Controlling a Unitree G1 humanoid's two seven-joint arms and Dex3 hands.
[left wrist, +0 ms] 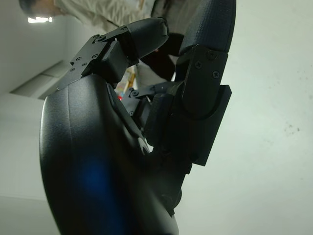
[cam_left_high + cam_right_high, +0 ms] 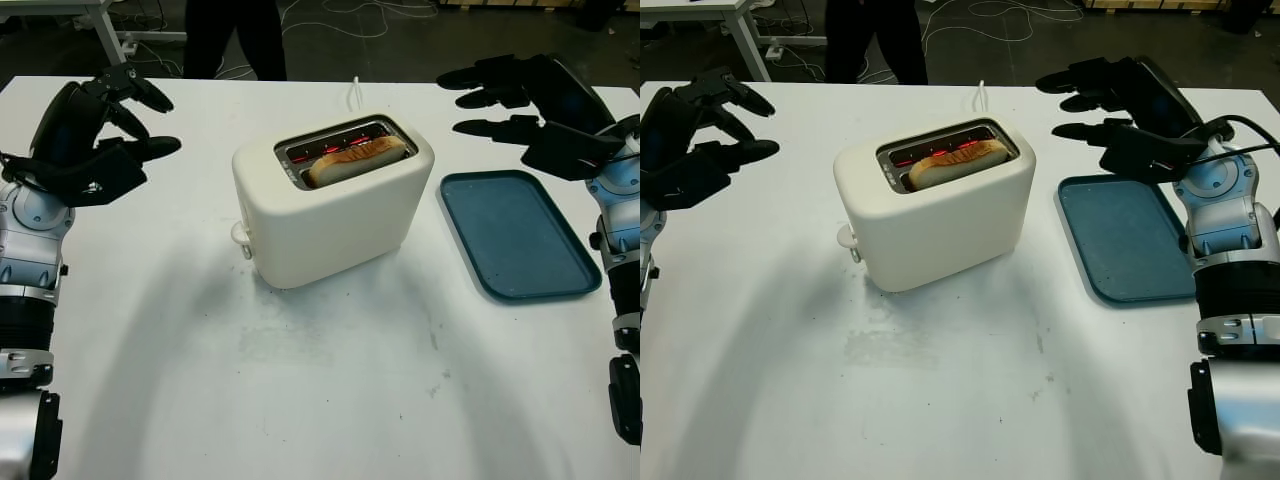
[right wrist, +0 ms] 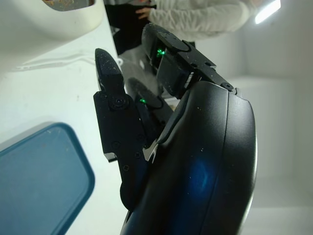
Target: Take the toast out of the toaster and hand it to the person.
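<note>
A cream toaster (image 2: 330,205) stands mid-table with a browned slice of toast (image 2: 355,160) sticking up from its near slot; the slots glow red inside. My left hand (image 2: 110,130) hangs open above the table well to the toaster's left. To the right of the toaster and behind the tray, my right hand (image 2: 520,100) is raised and open, holding nothing. A person (image 2: 235,35) in dark trousers stands beyond the table's far edge; a pale sleeve (image 3: 195,17) of theirs appears in the right wrist view.
A flat blue tray (image 2: 515,235) lies on the white table (image 2: 330,390) right of the toaster. The toaster's white cord (image 2: 354,92) runs toward the far edge. Another table and cables are on the floor behind.
</note>
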